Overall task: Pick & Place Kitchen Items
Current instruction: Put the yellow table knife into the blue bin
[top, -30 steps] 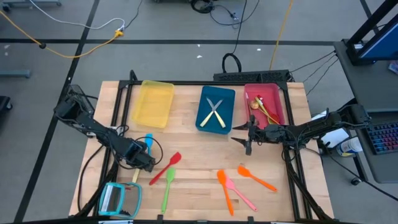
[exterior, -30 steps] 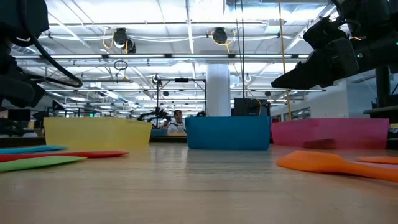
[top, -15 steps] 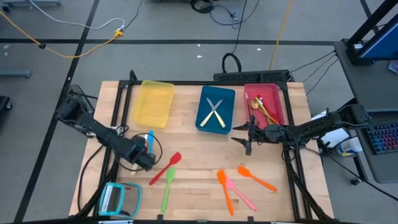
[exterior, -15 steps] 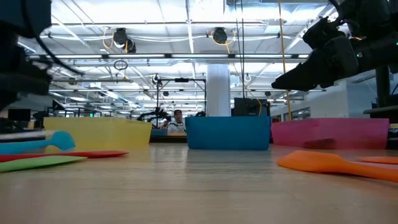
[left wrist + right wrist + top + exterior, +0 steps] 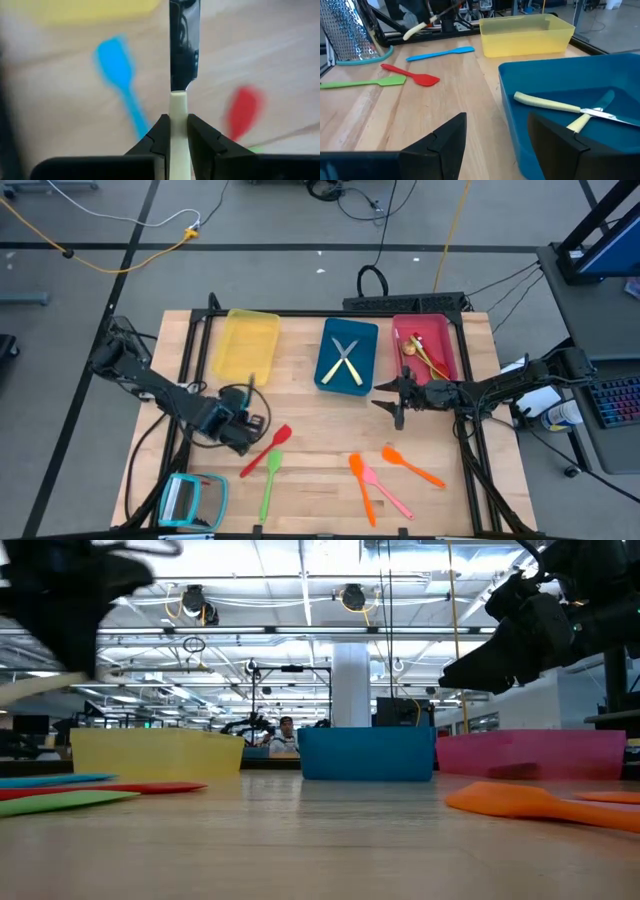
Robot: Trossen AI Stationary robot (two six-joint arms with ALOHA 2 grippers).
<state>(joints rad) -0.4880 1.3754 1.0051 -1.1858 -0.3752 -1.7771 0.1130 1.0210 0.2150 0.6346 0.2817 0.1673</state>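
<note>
My left gripper (image 5: 240,418) is above the table's left part, shut on a knife with a cream handle and a dark metal blade (image 5: 184,50). The knife also shows in the right wrist view (image 5: 427,22). Under it a blue spatula (image 5: 117,65) and a red spatula (image 5: 242,107) lie flat on the table. My right gripper (image 5: 400,405) hovers open and holding nothing in front of the blue tray (image 5: 328,375), its fingers apart in its wrist view (image 5: 495,145). My left gripper pinches the knife's cream handle (image 5: 179,112) between its two fingers, a little behind where the blade begins. The knife lies across the fingers, and the blade sticks out to one side. The knife is lifted clear of the table, and the handle's free end (image 5: 410,34) sticks out behind.
The blue tray holds two crossed cream-handled knives (image 5: 345,363). The red tray (image 5: 445,330) holds metal spoons, and a yellow tray (image 5: 246,345) is at the far left. Green (image 5: 270,480), orange (image 5: 358,480), pink (image 5: 385,492) and orange (image 5: 410,465) utensils lie near the front edge. A teal-framed grater (image 5: 192,500) is front left.
My left gripper has risen from the table with the knife, gone a little toward the right edge and turned. The knife is now lifted clear, its blade toward the yellow tray. The blue spatula stays on the table.
</note>
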